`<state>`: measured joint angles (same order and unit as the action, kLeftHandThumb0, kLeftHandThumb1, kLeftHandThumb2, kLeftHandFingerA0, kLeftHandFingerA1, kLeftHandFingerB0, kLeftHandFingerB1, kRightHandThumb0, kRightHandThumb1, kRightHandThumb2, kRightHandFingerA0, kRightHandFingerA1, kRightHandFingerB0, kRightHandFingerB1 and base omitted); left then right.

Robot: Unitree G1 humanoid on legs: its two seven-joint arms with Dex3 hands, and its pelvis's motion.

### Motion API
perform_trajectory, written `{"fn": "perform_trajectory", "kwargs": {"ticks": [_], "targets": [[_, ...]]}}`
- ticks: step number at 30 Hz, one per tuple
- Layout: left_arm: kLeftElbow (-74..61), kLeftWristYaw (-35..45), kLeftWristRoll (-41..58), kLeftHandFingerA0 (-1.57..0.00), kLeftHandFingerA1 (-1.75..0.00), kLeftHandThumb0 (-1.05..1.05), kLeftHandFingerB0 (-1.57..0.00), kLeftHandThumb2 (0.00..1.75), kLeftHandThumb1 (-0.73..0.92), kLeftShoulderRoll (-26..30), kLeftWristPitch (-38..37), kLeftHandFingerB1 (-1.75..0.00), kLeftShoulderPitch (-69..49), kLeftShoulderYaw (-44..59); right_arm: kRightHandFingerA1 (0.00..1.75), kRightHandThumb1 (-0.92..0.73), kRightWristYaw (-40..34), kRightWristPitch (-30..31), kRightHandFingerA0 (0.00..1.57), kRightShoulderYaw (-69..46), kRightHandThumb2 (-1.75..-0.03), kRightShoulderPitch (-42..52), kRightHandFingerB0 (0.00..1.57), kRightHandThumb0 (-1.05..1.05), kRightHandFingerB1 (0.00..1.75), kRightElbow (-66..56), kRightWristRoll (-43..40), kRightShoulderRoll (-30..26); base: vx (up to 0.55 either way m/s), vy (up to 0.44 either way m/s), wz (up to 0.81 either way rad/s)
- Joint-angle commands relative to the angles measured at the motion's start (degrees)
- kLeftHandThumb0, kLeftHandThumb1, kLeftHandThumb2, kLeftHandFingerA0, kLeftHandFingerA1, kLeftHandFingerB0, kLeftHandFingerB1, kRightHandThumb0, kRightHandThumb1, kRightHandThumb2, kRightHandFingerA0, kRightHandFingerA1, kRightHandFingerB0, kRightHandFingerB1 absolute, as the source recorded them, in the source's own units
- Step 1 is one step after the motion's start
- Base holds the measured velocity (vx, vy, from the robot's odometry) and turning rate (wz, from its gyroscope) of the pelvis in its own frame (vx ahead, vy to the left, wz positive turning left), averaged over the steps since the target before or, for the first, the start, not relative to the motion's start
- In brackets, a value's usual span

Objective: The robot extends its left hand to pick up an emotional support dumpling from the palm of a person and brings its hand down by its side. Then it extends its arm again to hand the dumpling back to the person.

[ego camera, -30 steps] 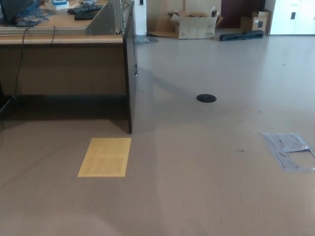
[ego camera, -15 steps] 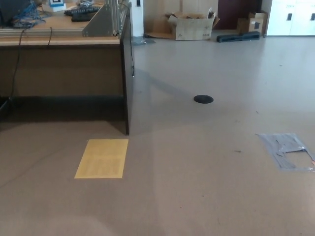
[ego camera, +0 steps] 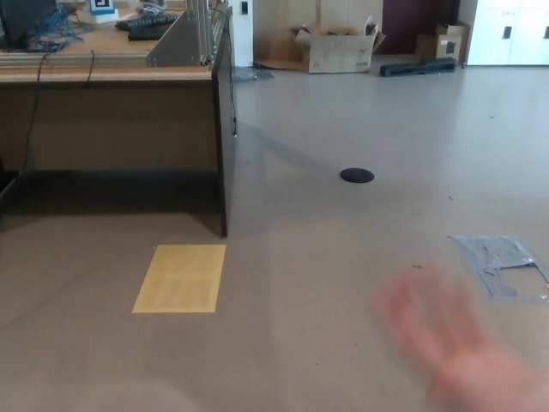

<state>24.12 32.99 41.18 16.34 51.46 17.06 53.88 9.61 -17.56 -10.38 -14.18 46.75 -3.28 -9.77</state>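
Blurred by motion, a person's hand (ego camera: 459, 352) reaches in at the lower right of the head view, fingers spread above the beige floor (ego camera: 343, 257); whether a dumpling lies on it cannot be told. Neither robot hand shows. A yellow sheet (ego camera: 180, 277) lies on the floor near a wooden desk (ego camera: 111, 103), a black disc (ego camera: 357, 175) sits farther off, and a cardboard box (ego camera: 339, 47) stands by the far wall.

Lab or workshop: cable-strewn desk (ego camera: 111, 73), cardboard boxes (ego camera: 341, 47), taped floor (ego camera: 343, 257).
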Motion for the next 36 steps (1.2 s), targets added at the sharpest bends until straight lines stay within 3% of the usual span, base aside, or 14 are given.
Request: {"fn": "perform_trajectory", "kwargs": {"ticks": [1, 5, 6, 8, 10, 13, 16, 20, 22, 26, 27, 33, 34, 36], "targets": [[-1.5, -2.3, 3.7, -1.01, -1.5, -0.34, -0.6, 0.68, 0.83, 3.8, -3.6, -0.93, 4.8, 0.1, 0.51, -0.65, 0.1, -0.3, 0.85, -0.7, -0.59, -0.9, 0.44, -0.39, 0.34, 0.5, -0.9, -1.1, 0.0, 0.0, 0.0], [-5.7, 0.2, 1.4, -0.98, -1.46, -0.17, -0.69, 0.65, 0.87, 7.0, -9.1, -0.99, 8.0, -4.2, 0.51, -0.65, -0.5, 0.2, 0.84, -0.2, -0.6, -1.1, 0.43, -0.39, 0.34, 0.0, -0.3, -1.0, 0.0, 0.0, 0.0], [-6.8, 0.4, 0.6, -0.96, -1.44, -0.11, -0.78, 0.73, 0.8, 7.5, -11.2, -0.96, 9.1, -5.6, 0.52, -0.65, -0.4, 0.5, 0.84, -0.2, -0.6, -1.1, 0.43, -0.38, 0.34, -0.2, -0.5, -0.8, 0.0, 0.0, 0.0], [-8.7, 0.6, -1.5, -0.88, -1.36, -0.11, -0.79, 0.75, 0.77, 9.3, -13.7, -0.97, 12.2, -9.5, 0.52, -0.65, -0.2, 0.5, 0.83, -0.2, -0.6, -1.2, 0.43, -0.38, 0.34, -0.2, -0.7, -0.8, 0.0, 0.0, 0.0], [-9.6, 0.1, -3.2, -0.92, -1.39, -0.12, -0.89, 0.63, 0.8, 10.7, -15.2, -0.82, 14.8, -12.9, 0.52, -0.65, -0.2, 0.3, 0.84, -0.2, -0.6, -1.3, 0.43, -0.39, 0.34, -0.2, -0.6, -0.9, 0.0, 0.0, 0.0], [-11.0, -0.5, -5.1, -0.94, -1.37, -0.12, -0.93, 0.65, 0.79, 12.3, -16.9, -0.87, 17.9, -17.6, 0.51, -0.65, -0.2, 0.3, 0.84, -0.2, -0.6, -1.4, 0.43, -0.39, 0.34, -0.2, -0.5, -1.0, 0.0, 0.0, 0.0], [-16.6, -2.6, -9.6, -1.05, -1.42, -0.11, -0.92, 0.65, 0.78, 13.7, -17.8, -0.87, 24.4, -27.4, 0.51, -0.65, -0.7, 0.2, 0.84, 0.0, -0.6, -2.0, 0.43, -0.4, 0.34, 0.1, -0.2, -0.9, -0.02, -0.006, 0.02], [-19.8, -1.8, -13.3, -1.06, -1.41, -0.03, -0.89, 0.71, 0.79, 13.9, -20.7, -0.93, 28.7, -36.3, 0.51, -0.65, -0.8, 0.1, 0.85, -0.1, -0.6, -2.3, 0.43, -0.4, 0.34, 0.3, -0.5, -0.7, 0.0, 0.0, 0.0], [-17.0, 2.5, -19.0, -1.06, -1.26, -0.09, -0.92, 0.64, 0.81, 14.9, -27.0, -0.86, 33.2, -44.5, 0.51, -0.65, -0.8, 0.7, 0.84, -0.1, -0.59, -2.1, 0.43, -0.39, 0.34, -0.4, -0.5, -0.7, 0.0, 0.0, 0.0], [-15.5, 3.0, -18.4, -1.06, -1.26, -0.09, -0.92, 0.64, 0.81, 15.2, -27.1, -0.86, 34.7, -46.4, 0.51, -0.65, -0.9, 0.8, 0.84, 0.1, -0.59, -2.0, 0.43, -0.39, 0.34, -0.6, -0.4, -0.7, 0.0, 0.0, 0.0], [-15.7, 7.1, -21.9, -1.09, -1.16, -0.08, -0.96, 0.74, 0.72, 13.7, -28.3, -0.84, 40.4, -54.8, 0.52, -0.65, -1.0, 0.5, 0.85, 0.3, -0.59, -2.6, 0.42, -0.4, 0.34, -0.2, -0.1, -0.6, 0.0, 0.0, 0.0], [-16.1, 10.9, -24.4, -1.11, -1.2, -0.11, -0.96, 0.75, 0.7, 13.7, -31.5, -0.86, 45.8, -63.0, 0.52, -0.66, -1.2, 0.3, 0.84, 0.7, -0.59, -3.6, 0.42, -0.38, 0.34, 0.2, 0.0, -0.3, 0.0, 0.0, 0.01], [-18.9, 13.9, -26.1, -1.0, -1.24, -0.11, -0.93, 0.75, 0.68, 13.2, -29.7, -0.81, 50.1, -68.2, 0.51, -0.65, -1.5, 0.4, 0.85, 1.2, -0.6, -4.6, 0.42, -0.39, 0.34, 0.4, 0.6, -0.1, 0.0, 0.0, 0.0], [-20.8, 16.4, -28.2, -1.05, -1.2, -0.13, -0.95, 0.78, 0.66, 12.8, -28.7, -0.82, 53.4, -73.3, 0.52, -0.65, -1.1, 0.9, 0.84, 1.2, -0.59, -5.0, 0.43, -0.38, 0.34, 0.3, 0.1, 0.1, 0.0, 0.0, 0.0]]}}
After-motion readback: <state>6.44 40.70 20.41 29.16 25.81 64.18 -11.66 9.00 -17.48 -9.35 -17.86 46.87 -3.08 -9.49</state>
